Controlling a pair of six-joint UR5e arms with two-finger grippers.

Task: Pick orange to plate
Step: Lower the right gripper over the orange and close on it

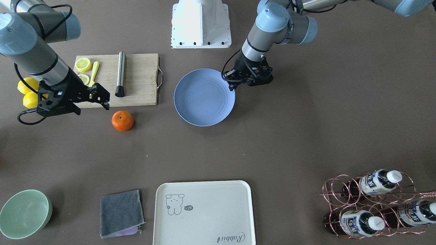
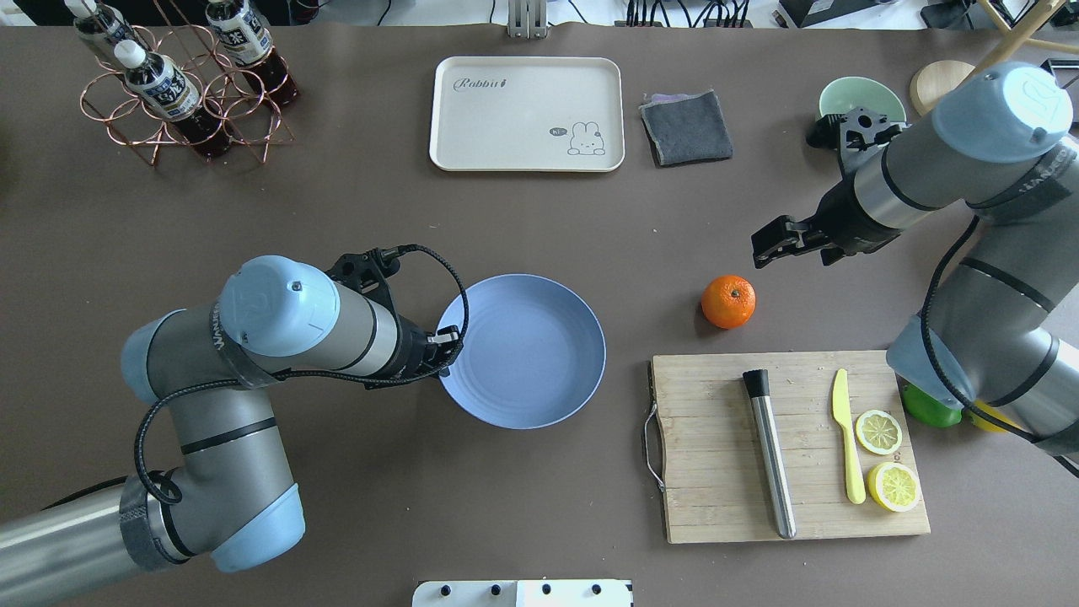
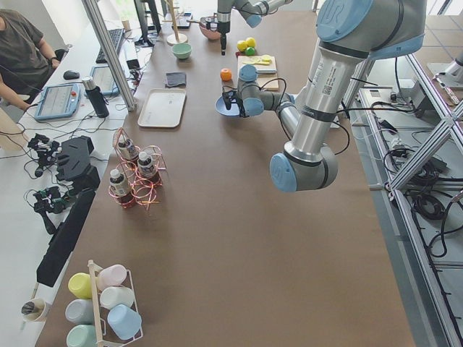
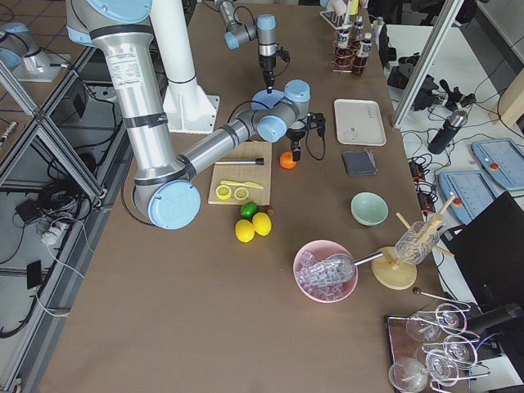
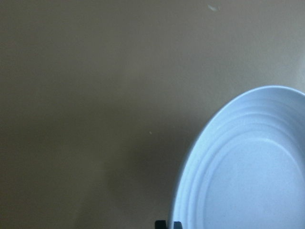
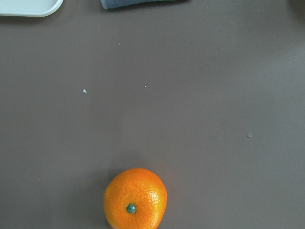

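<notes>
A small orange sits on the brown table beside a cutting board, apart from the blue plate. The right gripper hovers near it, jaws spread and empty; the left gripper — pinched closed — hangs at the plate's rim. The fruit is probably light and slightly soft — best grasped gently across its middle.

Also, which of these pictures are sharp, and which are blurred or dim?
Left wrist view: dim and soft, and the plate has a fuzzy rim. Right wrist view: sharp, and the orange shows its peel texture and stem spot. Overhead and front-facing views: even light, only soft shadows.
</notes>
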